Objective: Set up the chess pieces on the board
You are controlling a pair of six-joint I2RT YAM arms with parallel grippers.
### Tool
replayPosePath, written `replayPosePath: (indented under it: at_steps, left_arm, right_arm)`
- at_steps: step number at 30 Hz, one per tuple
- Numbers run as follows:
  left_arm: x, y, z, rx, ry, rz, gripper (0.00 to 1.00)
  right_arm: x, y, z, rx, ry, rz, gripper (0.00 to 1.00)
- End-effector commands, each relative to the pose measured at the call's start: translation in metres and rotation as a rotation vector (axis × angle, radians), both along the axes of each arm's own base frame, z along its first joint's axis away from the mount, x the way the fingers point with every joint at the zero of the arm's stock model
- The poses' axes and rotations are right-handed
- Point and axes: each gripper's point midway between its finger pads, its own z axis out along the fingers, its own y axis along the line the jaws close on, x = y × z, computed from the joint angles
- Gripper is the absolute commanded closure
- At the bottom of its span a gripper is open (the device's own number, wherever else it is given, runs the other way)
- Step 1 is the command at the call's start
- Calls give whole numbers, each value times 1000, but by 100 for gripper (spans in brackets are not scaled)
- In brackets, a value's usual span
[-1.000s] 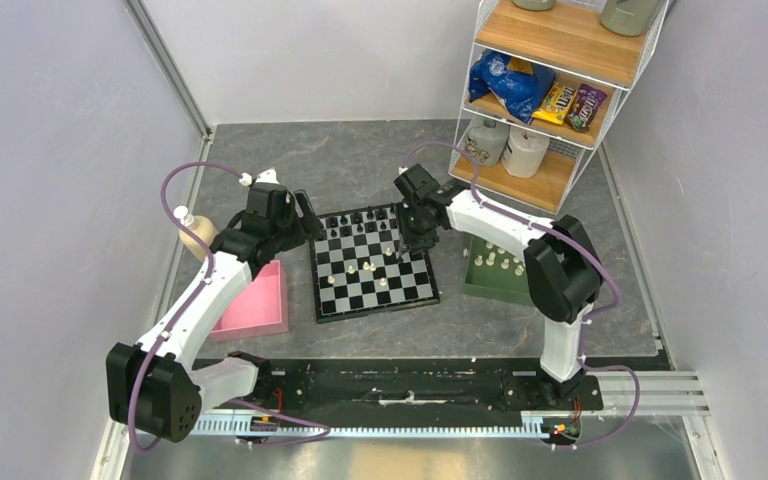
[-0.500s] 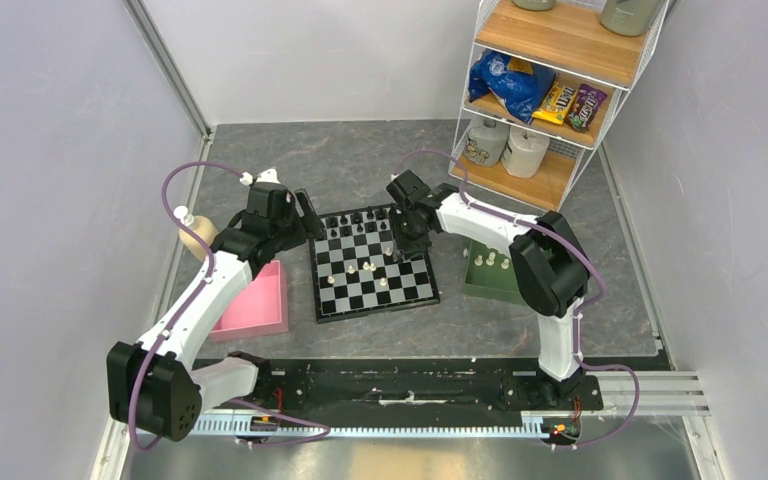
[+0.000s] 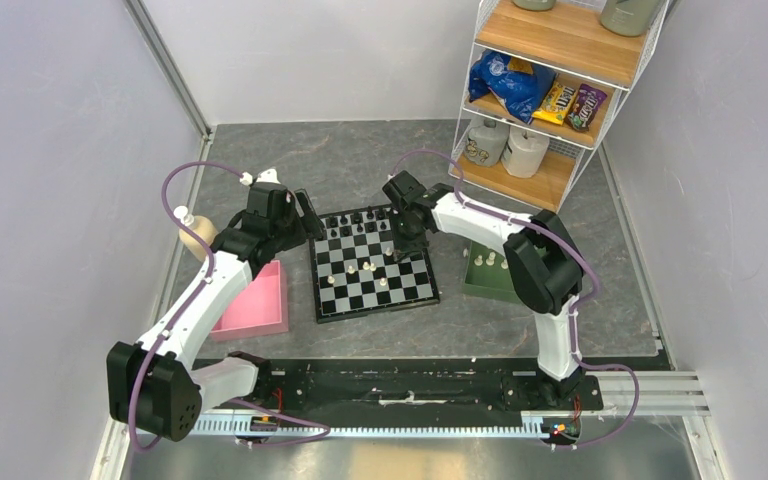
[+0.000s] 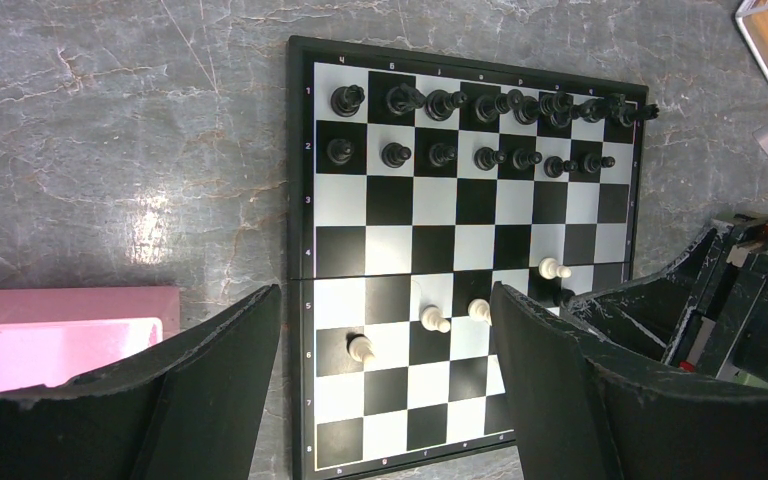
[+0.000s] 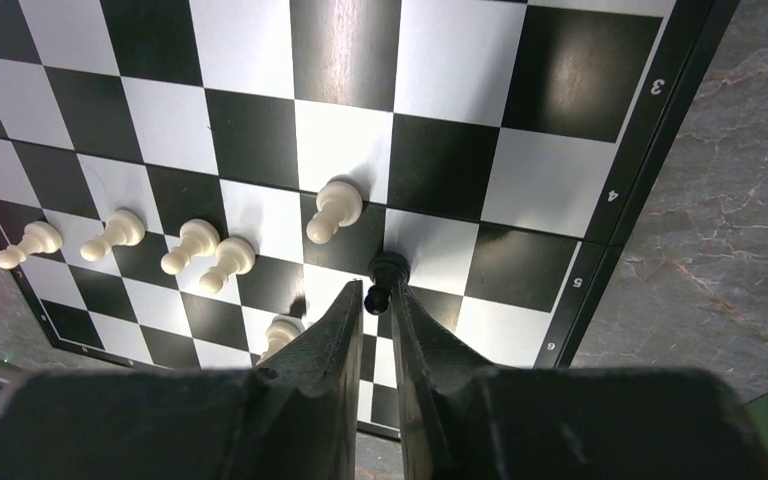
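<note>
The board (image 3: 375, 305) lies in the middle of the table. Black chess pieces (image 4: 480, 105) fill its two far rows. Several white pawns (image 5: 120, 232) stand loose in the near half, one (image 5: 333, 210) apart from them. My right gripper (image 5: 377, 292) reaches down over the board's right side, its narrow jaws shut on the head of a black pawn (image 5: 388, 270) that stands on a square. My left gripper (image 4: 388, 290) hovers open above the board's left edge with nothing between its fingers.
A pink tray (image 3: 257, 300) sits left of the board. A green tray (image 3: 490, 270) with white pieces sits to its right, under my right arm. A wire shelf (image 3: 550, 90) of snacks and bottles stands at the back right. Walls close in on both sides.
My right gripper has come down slightly over the board and its jaws have closed in on the black pawn. The left arm has not moved.
</note>
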Motion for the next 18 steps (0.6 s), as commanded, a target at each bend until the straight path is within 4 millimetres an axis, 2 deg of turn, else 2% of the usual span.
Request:
replayPosePath:
  at_steps: [1, 6, 13, 18]
  left_arm:
    - [7, 3, 6, 24, -34, -11, 17]
    - [7, 3, 6, 23, -34, -11, 17]
    - [6, 3, 7, 22, -37, -12, 17]
    - [5, 4, 10, 25, -43, -9, 17]
  right_arm:
    - [13, 7, 10, 7, -44, 1, 77]
    - [23, 2, 19, -11, -87, -13, 83]
    - [64, -15, 36, -2, -149, -82, 86]
    - [87, -23, 36, 6, -155, -117, 86]
